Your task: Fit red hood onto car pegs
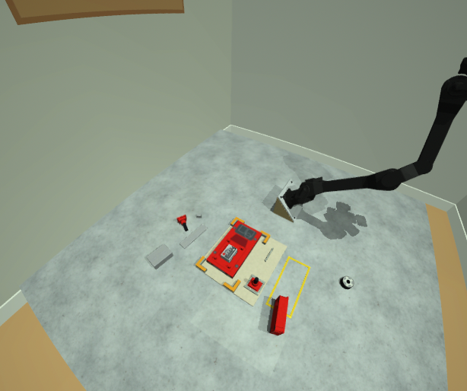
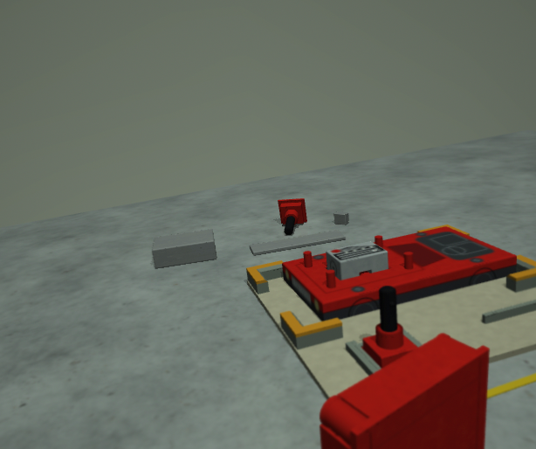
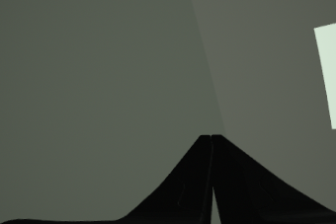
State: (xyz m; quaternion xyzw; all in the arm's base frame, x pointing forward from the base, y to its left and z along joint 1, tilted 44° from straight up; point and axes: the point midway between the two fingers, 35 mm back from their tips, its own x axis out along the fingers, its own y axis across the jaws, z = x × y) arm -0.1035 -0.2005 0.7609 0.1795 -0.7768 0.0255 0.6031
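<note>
The red hood (image 1: 278, 314) (image 2: 403, 400) stands on its edge on the table, at the near end of a yellow outlined rectangle (image 1: 302, 287) (image 2: 524, 381). The red car chassis (image 1: 221, 262) (image 2: 403, 282) sits in the jig board (image 1: 274, 252) (image 2: 432, 318), between orange corner brackets. The grey engine block (image 1: 229, 252) (image 2: 355, 260) is on its deck, with short red pegs (image 2: 330, 278) around it. My gripper (image 1: 287, 196) (image 3: 210, 145) is shut and empty. It hangs far behind the jig, well away from the hood, and faces the wall.
A small tilted plate (image 1: 282, 208) stands at the arm's base. A red base with a black knob (image 1: 254, 284) (image 2: 388, 333) sits on the board; another (image 1: 182, 220) (image 2: 291, 212) lies behind it. A grey block (image 1: 158, 255) (image 2: 184, 248), grey strip (image 1: 192, 236) (image 2: 298, 243), small cube (image 1: 198, 216) (image 2: 340, 217) and wheel (image 1: 346, 281) lie around.
</note>
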